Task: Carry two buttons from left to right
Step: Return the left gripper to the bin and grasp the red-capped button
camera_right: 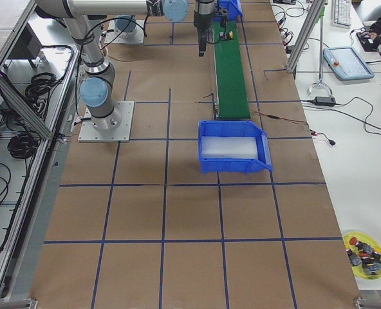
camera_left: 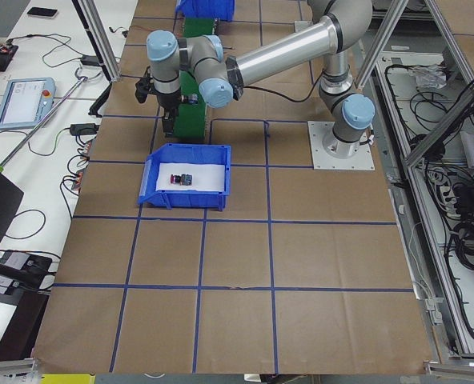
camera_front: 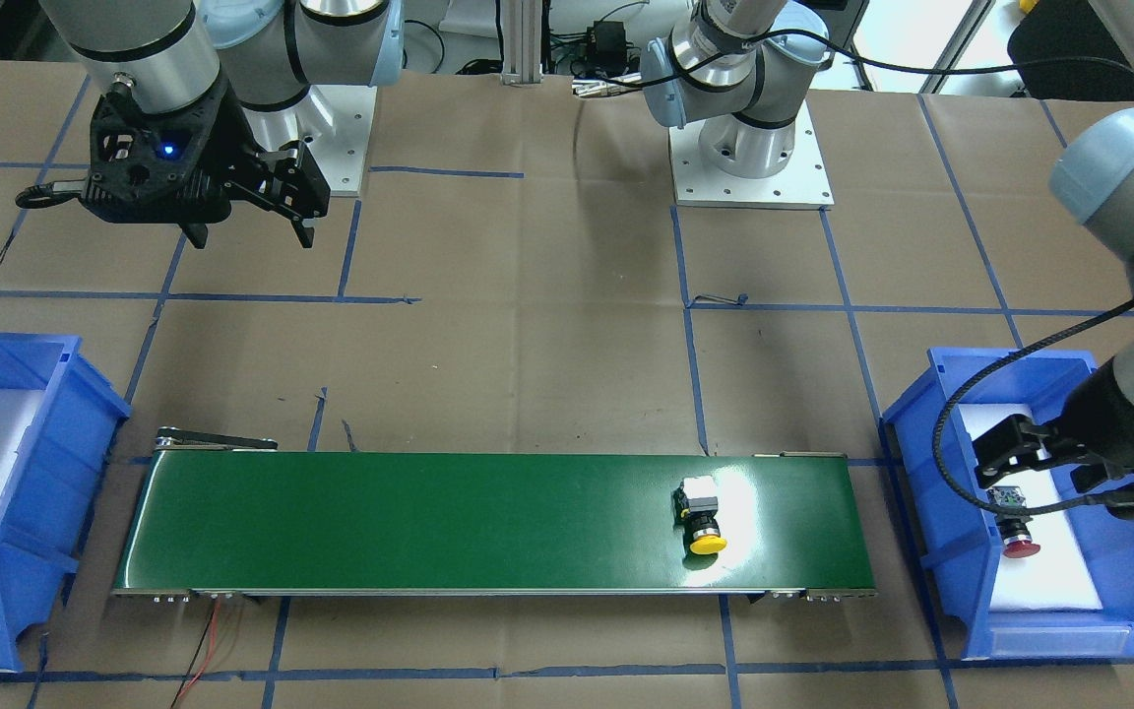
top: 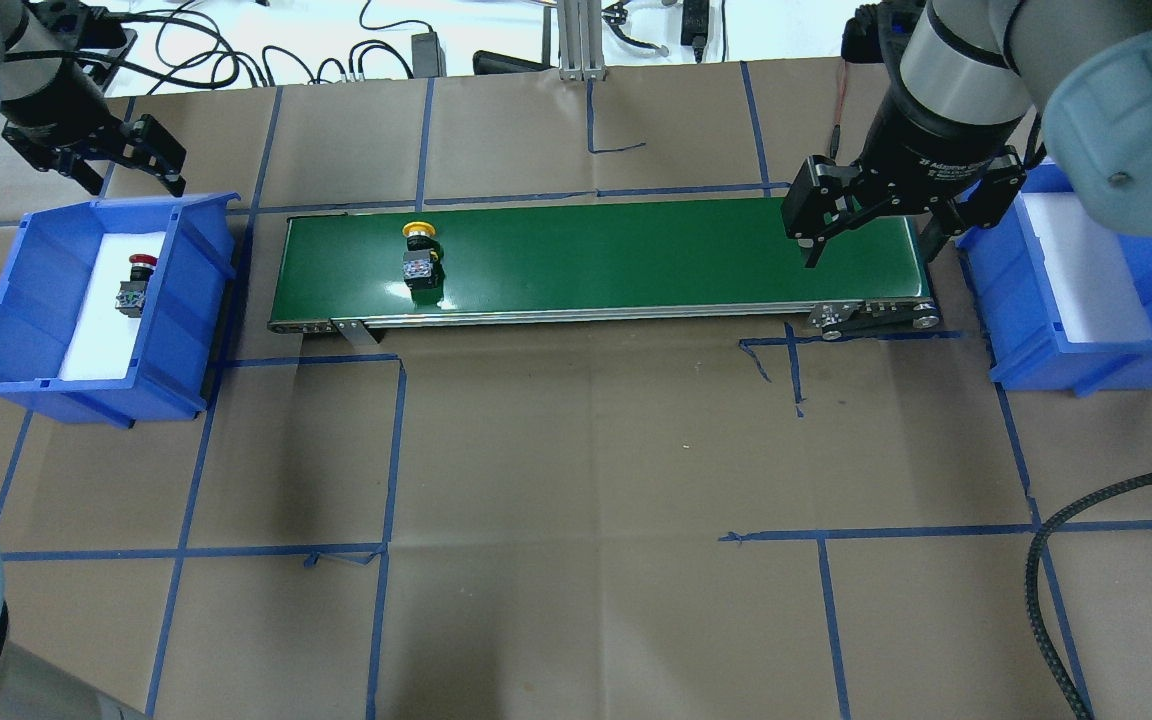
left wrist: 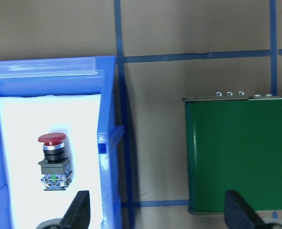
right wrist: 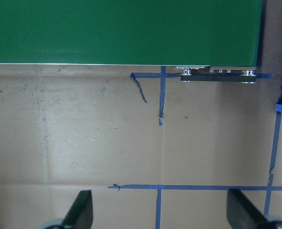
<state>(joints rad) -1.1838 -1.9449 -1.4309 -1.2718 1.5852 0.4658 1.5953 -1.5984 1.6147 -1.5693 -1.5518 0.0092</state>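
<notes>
The yellow-capped button [top: 420, 255] lies on its side on the green conveyor belt [top: 636, 260], near the belt's left end; it also shows in the front view [camera_front: 705, 517]. The red-capped button [top: 134, 285] lies on white foam inside the left blue bin [top: 86, 395], and shows in the left wrist view [left wrist: 53, 160]. My left gripper [top: 134, 180] is open and empty. It hovers above the bin's far wall, on the belt side. My right gripper [top: 871, 235] is open and empty, above the bare table beside the belt's right end.
A right blue bin [top: 1086, 370] lined with white foam stands past the belt's right end and holds nothing. Brown paper with blue tape lines covers the table. A yellow dish [camera_right: 364, 251] with several small parts sits on a side table.
</notes>
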